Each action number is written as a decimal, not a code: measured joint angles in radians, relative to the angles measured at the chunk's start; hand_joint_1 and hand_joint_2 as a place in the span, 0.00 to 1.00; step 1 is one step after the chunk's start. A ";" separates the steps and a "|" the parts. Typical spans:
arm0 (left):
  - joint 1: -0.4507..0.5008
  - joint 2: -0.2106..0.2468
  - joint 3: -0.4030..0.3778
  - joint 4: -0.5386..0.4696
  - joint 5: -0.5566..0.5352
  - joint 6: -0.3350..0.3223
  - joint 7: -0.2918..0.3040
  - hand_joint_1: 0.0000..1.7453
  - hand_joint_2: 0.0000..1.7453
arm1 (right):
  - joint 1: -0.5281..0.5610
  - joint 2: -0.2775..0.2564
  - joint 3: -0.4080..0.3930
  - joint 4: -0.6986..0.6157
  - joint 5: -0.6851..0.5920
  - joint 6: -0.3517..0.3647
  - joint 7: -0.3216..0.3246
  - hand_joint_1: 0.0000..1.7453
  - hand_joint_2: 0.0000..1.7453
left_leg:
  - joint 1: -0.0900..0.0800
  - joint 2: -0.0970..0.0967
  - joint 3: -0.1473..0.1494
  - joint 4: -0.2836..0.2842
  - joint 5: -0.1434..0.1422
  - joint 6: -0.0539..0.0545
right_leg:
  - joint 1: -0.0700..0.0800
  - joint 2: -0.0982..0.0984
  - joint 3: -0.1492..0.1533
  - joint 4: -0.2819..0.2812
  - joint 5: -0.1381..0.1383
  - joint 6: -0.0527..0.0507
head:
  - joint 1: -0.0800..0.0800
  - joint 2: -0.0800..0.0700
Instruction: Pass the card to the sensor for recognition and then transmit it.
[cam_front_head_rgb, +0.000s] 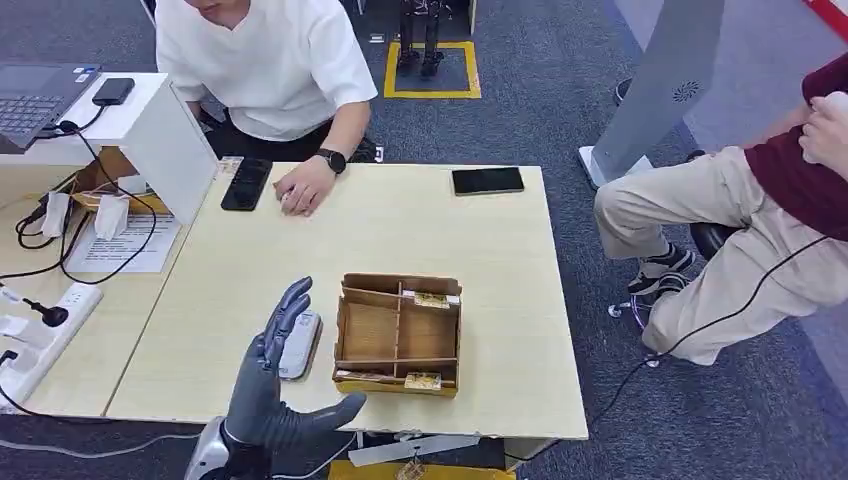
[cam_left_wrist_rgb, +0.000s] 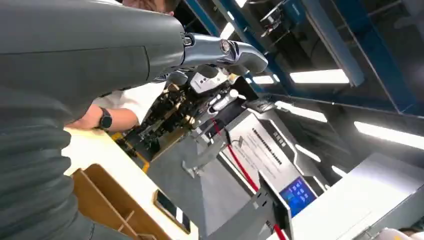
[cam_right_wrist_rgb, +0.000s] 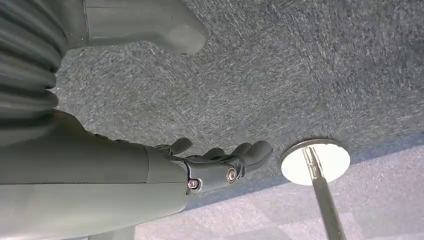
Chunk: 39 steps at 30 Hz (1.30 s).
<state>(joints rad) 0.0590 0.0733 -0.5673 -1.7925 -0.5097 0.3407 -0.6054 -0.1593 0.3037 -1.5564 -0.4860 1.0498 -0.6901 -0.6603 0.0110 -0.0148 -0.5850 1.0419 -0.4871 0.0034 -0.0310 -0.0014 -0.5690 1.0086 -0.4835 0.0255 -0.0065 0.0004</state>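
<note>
The left hand (cam_front_head_rgb: 275, 385) is raised over the near left part of the table (cam_front_head_rgb: 300, 250), fingers spread and thumb stuck out to the side, holding nothing. Its fingertips hang over a flat grey device (cam_front_head_rgb: 299, 345) that I judge to be the sensor, lying just beside the left wall of the wooden tray (cam_front_head_rgb: 398, 335).

The cards sit in that tray: one small yellowish card (cam_front_head_rgb: 431, 299) in the far right compartment and another (cam_front_head_rgb: 423, 381) at the near edge, each lying flat with its long axis running across the table, left to right. Both lie to the right of the left hand, past the sensor and the tray's left wall; the near card is the closer of the two to the palm. The sensor's long axis runs away from the robot, roughly at right angles to the cards.

The right hand (cam_right_wrist_rgb: 220, 162) hangs low over the carpeted floor beside a round metal stand foot (cam_right_wrist_rgb: 315, 161), fingers loosely curled and apart, with nothing in them. So the left hand is much the nearer to the cards, and the coming reach looks like a short move rightward over the tray wall.

Beyond the tray, a person's hand (cam_front_head_rgb: 303, 186) rests at the far edge, next to a black phone (cam_front_head_rgb: 246, 184); a second phone (cam_front_head_rgb: 487, 181) lies further right.
</note>
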 joint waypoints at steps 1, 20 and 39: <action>0.000 0.002 -0.003 0.002 -0.001 -0.001 0.000 0.00 1.00 | 0.000 0.000 0.000 0.000 0.000 0.000 0.000 0.00 1.00 | 0.000 0.000 0.000 0.000 0.000 0.000 | 0.000 0.000 0.000 0.000 0.000 0.000 | 0.000 0.000; -0.042 0.016 -0.106 0.136 -0.311 0.040 0.182 0.00 1.00 | 0.005 -0.002 0.000 0.004 0.015 0.000 0.013 0.00 1.00 | 0.000 0.000 0.000 0.000 0.000 0.000 | 0.000 0.000 0.000 0.000 0.000 0.000 | 0.000 0.000; -0.082 -0.002 -0.159 0.276 -0.476 0.077 0.357 0.00 1.00 | 0.005 -0.002 0.000 0.004 0.018 0.000 0.019 0.00 1.00 | 0.000 0.000 0.000 0.000 0.000 0.000 | 0.000 0.000 0.000 0.000 0.000 0.000 | 0.000 0.000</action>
<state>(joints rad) -0.0230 0.0717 -0.7267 -1.5164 -0.9854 0.4173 -0.2483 -0.1541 0.3021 -1.5564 -0.4818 1.0681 -0.6901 -0.6409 0.0109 -0.0148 -0.5849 1.0419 -0.4871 0.0033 -0.0310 -0.0014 -0.5691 1.0086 -0.4834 0.0255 -0.0065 0.0004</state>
